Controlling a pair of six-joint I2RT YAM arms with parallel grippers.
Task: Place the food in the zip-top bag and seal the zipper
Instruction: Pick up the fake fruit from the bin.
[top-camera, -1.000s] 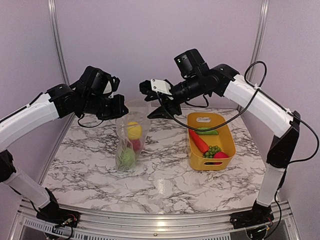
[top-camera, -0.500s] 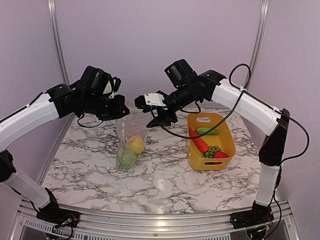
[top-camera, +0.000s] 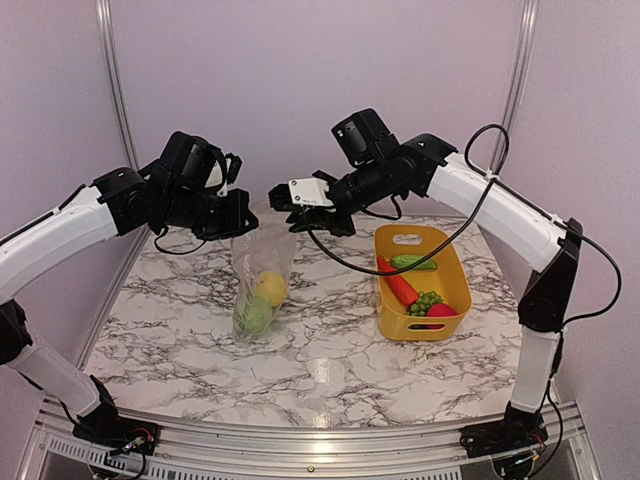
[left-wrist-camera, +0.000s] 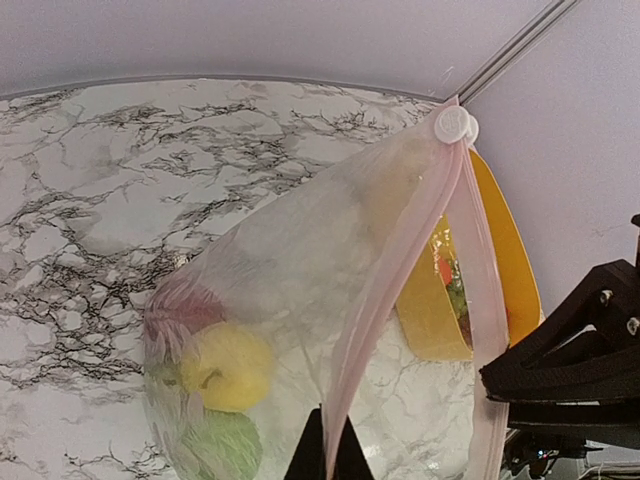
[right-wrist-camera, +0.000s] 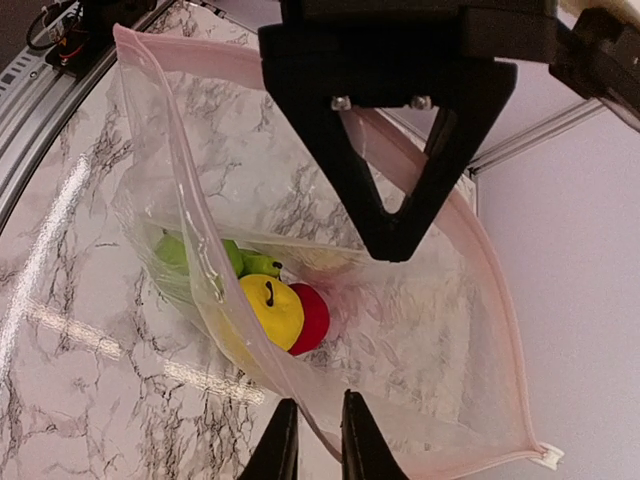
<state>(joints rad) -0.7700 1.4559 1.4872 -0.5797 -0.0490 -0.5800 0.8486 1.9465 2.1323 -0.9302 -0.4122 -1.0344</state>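
The zip-top bag (top-camera: 262, 275) hangs upright over the table, mouth open. My left gripper (left-wrist-camera: 327, 455) is shut on the pale pink zipper (left-wrist-camera: 400, 250) at the bag's left rim. My right gripper (right-wrist-camera: 318, 445) has its jaws drawn narrow on the opposite rim, and the film runs between them. Inside the bag lie a yellow apple (right-wrist-camera: 270, 310), a red apple (right-wrist-camera: 315, 318) and a green apple (top-camera: 254, 316). In the top view the right gripper (top-camera: 278, 197) faces the left gripper (top-camera: 240, 222) across the mouth. More food sits in the yellow basket (top-camera: 455, 268): a red pepper (top-camera: 397, 282), a cucumber (top-camera: 413, 262) and grapes (top-camera: 428, 300).
The basket stands on the marble table (top-camera: 320, 370) right of the bag, under the right arm. A white slider (left-wrist-camera: 455, 125) sits at the far end of the zipper. Purple walls and metal posts close in the back and sides.
The yellow apple dropped from the bag's mouth to its bottom. My right gripper moved down to the bag's right rim and closed from wide open. The left gripper held still.
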